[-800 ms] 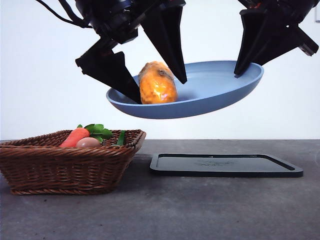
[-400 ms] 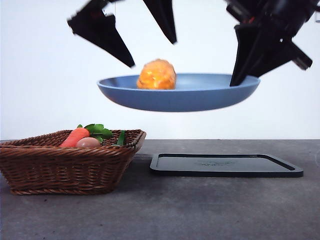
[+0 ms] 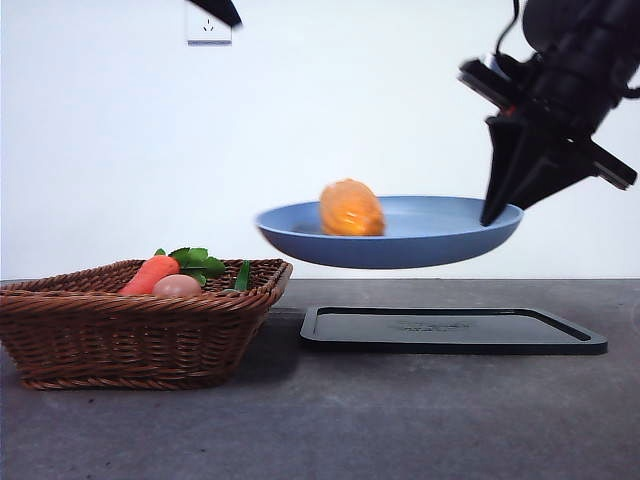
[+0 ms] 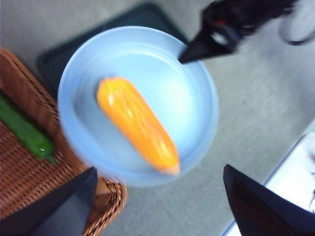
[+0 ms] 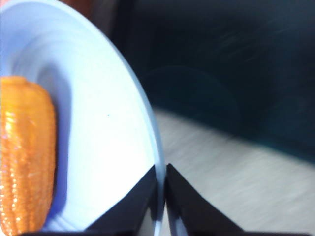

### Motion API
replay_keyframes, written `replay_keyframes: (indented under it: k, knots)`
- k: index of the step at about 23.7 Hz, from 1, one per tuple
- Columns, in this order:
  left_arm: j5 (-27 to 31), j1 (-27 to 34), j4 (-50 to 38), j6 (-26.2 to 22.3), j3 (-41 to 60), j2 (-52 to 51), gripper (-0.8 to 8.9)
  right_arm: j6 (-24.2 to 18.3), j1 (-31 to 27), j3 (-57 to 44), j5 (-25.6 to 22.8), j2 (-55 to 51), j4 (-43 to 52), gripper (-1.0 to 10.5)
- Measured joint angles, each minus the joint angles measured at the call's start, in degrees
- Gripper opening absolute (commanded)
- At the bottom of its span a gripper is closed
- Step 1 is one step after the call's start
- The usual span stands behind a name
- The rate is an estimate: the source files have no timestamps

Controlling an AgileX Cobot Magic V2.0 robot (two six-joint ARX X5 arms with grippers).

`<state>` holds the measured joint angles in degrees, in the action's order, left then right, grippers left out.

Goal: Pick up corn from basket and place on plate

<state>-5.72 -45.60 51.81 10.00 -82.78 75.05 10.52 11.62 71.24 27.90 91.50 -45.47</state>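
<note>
- Right pincer clenched on the plate rim, holding it in the air above the black tray.
- Left pincer released, empty, high above the plate.
- Corn lies in the plate; placement looks done, though motion blur softens detail.
- Basket on the desk keeps the carrot.
- Versus a second ago: left pincer has withdrawn upward; plate sits lower, levelled.

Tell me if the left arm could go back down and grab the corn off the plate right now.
Probably yes. The left tool is open above the corn, which lies bare on the plate. The right tool only pinches the plate's rim, clear of the corn.
</note>
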Motion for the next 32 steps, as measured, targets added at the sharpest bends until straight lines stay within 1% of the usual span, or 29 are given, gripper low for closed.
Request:
replay_keyframes:
  k: [5,8,14,24,25,28,31,32]
  knots:
    - [0.0,0.0,0.5,0.0,0.0,-7.0,4.18,0.2,-6.6,8.2,0.0,8.8,0.7,0.0]
    - [0.0,0.0,0.5,0.3,0.0,-10.6,4.18,0.2,-9.0,12.4,0.0,14.9,0.7,0.0]
    - [0.0,0.0,0.5,1.4,0.0,-13.9,4.17,0.5,-10.6,14.0,2.1,23.1,4.4,0.0]
    - [0.0,0.0,0.7,2.2,0.0,-14.0,4.17,0.5,-11.0,14.0,1.9,25.2,4.6,0.0]
    - [0.0,0.0,0.8,2.4,0.0,-14.0,4.17,0.5,-11.0,14.0,1.9,25.4,4.2,0.2]
    - [0.0,0.0,1.5,2.6,0.0,-14.0,4.17,0.4,-10.8,14.0,1.9,25.4,3.7,2.1]
    - [0.0,0.0,1.6,2.6,0.0,-14.0,4.17,0.2,-11.0,14.0,1.7,24.7,1.8,2.2]
    - [0.0,0.0,1.7,2.6,0.0,-14.0,4.17,0.2,-11.4,14.0,0.8,23.9,0.8,2.2]
